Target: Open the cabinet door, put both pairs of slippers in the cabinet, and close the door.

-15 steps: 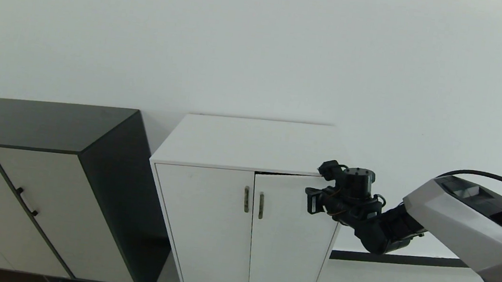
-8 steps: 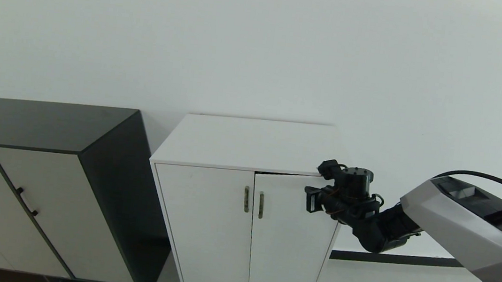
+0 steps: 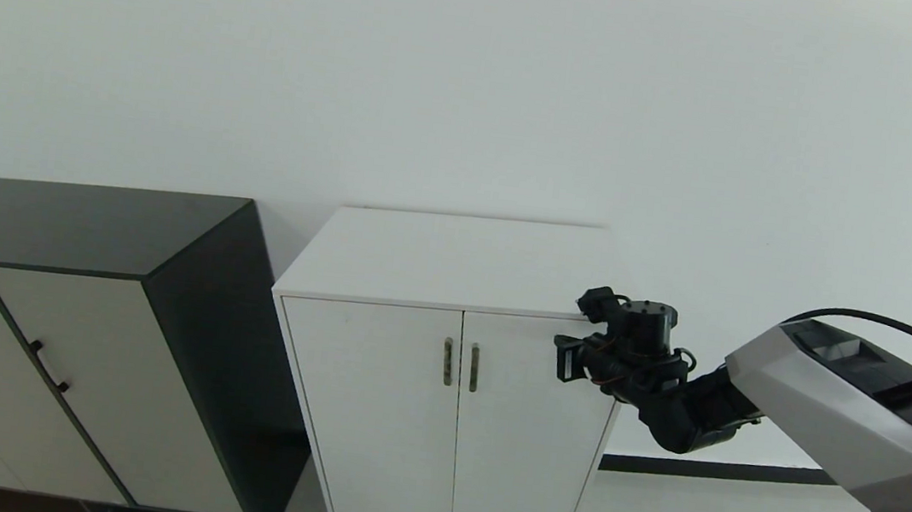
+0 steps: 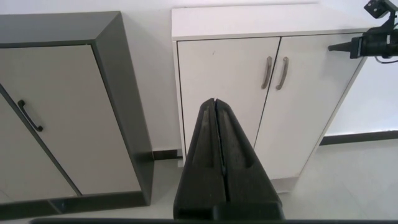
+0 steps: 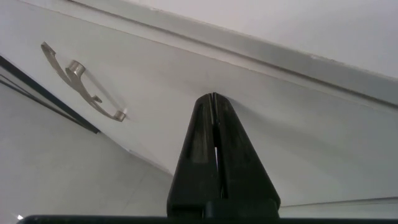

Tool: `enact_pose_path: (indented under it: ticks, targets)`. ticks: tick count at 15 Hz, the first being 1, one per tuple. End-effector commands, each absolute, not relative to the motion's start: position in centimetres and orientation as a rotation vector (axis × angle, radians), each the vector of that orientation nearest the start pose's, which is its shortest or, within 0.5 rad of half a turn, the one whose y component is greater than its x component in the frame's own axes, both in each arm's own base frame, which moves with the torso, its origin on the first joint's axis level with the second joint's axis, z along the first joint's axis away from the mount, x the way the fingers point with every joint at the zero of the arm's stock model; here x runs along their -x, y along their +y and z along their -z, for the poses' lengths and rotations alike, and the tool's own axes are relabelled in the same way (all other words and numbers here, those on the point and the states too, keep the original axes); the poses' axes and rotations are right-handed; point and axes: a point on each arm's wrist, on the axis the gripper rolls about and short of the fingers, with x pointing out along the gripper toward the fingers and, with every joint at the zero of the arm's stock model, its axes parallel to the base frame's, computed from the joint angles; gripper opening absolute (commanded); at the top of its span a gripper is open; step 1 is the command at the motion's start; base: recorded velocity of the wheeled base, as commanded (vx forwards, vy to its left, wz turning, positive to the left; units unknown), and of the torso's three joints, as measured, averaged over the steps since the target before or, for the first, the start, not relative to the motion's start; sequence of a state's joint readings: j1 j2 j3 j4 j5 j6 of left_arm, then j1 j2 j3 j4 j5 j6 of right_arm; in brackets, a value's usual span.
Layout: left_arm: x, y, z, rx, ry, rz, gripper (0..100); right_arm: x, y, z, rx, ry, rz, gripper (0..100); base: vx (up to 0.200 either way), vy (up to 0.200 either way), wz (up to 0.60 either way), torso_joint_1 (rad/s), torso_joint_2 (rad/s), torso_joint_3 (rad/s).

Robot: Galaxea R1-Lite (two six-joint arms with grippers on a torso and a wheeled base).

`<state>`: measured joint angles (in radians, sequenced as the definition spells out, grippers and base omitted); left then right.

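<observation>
In the centre of the head frame, the white two-door cabinet [image 3: 442, 375] stood shut. The right wrist view showed the right claw [image 5: 215, 98], fingers together, against its right door [image 5: 311, 118]. The left claw [image 4: 215, 102] was pressed together too, well apart from it.

The white box-shaped cabinet [image 3: 455, 260] has smooth, matt panels that look like painted or laminated board. Its slim bow-shaped handles [image 3: 448, 362] are brushed, satin metal. The neighbouring black-framed cabinet with beige doors [image 3: 81, 226] is equally matt. The right hand [image 5: 215, 98] looks like smooth black plastic with a faint sheen.
</observation>
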<state>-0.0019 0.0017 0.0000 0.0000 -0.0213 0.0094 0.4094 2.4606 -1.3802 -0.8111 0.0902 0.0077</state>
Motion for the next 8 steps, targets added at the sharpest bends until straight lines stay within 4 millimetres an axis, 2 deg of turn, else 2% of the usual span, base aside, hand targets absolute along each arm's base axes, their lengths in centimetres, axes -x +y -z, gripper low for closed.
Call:
enact_pose_path:
  ticks: [1, 8]
  targets:
    - [2.26, -0.04, -7.55, -0.009, 0.003, 0.023, 0, -44.07, 19.35, -4.25, 0.036, 0.27, -0.494, 0, 0.0, 0.0, 0.0, 0.0, 0.0, 0.0]
    - [2.26, -0.04, -7.55, -0.009, 0.003, 0.023, 0, -44.61, 19.33, -3.99, 0.036, 0.271, -0.485, 0, 0.0, 0.0, 0.0, 0.0, 0.0, 0.0]
